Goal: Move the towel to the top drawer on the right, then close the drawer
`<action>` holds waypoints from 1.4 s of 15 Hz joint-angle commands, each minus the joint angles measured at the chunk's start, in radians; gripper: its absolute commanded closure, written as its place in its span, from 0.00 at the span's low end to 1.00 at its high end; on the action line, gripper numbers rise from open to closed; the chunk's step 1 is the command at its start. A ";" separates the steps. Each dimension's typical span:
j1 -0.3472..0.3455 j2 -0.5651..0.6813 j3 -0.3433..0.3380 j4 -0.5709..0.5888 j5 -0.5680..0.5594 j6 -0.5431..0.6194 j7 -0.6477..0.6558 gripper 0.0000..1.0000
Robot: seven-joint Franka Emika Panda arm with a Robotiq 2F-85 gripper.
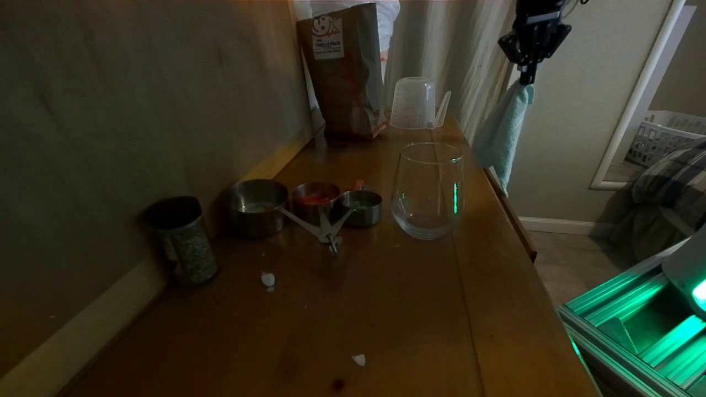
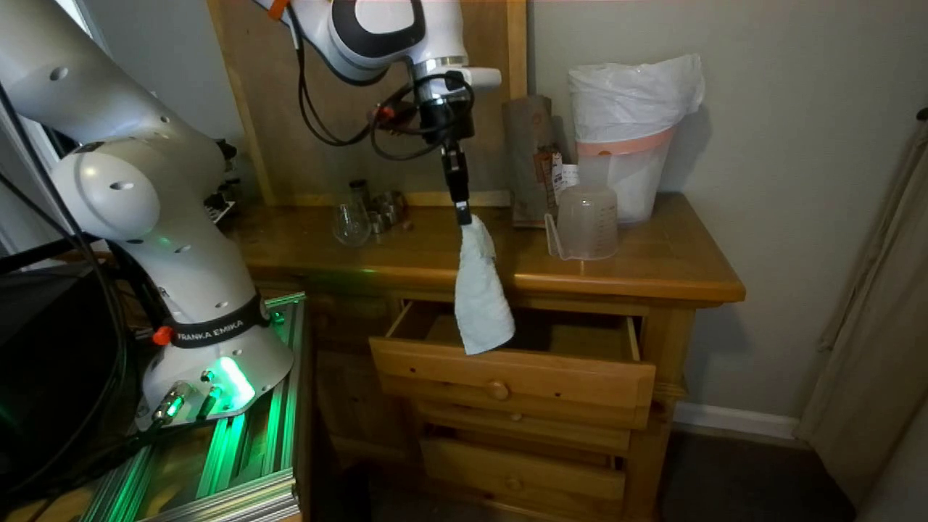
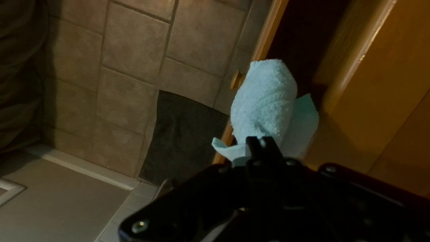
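A pale blue-green towel (image 1: 506, 129) hangs from my gripper (image 1: 528, 77); it shows in an exterior view (image 2: 482, 297) and in the wrist view (image 3: 265, 97). The gripper (image 2: 464, 214) is shut on its upper end, the fingertips (image 3: 262, 141) pinching the cloth. The top right drawer (image 2: 442, 368) is pulled out. The towel hangs over its opening in the wrist view, between the drawer's front board (image 3: 265, 38) and the desk edge. In an exterior view its lower end overlaps the front board's top edge; I cannot tell whether they touch.
On the desk (image 2: 667, 268) stand a clear measuring cup (image 2: 589, 221), a paper bag (image 2: 528, 159), a lined bin (image 2: 627, 167), a glass (image 1: 427, 198), metal measuring cups (image 1: 256, 212) and a dark jar (image 1: 190, 251). A lower drawer (image 2: 522, 467) is also partly out.
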 commanded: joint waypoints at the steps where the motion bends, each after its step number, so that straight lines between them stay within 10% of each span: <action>1: 0.013 0.062 -0.020 -0.005 0.053 0.060 -0.016 0.98; 15: 0.126 0.128 -0.164 -0.102 0.493 0.349 -0.372 0.98; 21: 0.135 0.082 -0.153 -0.076 0.486 0.376 -0.413 0.98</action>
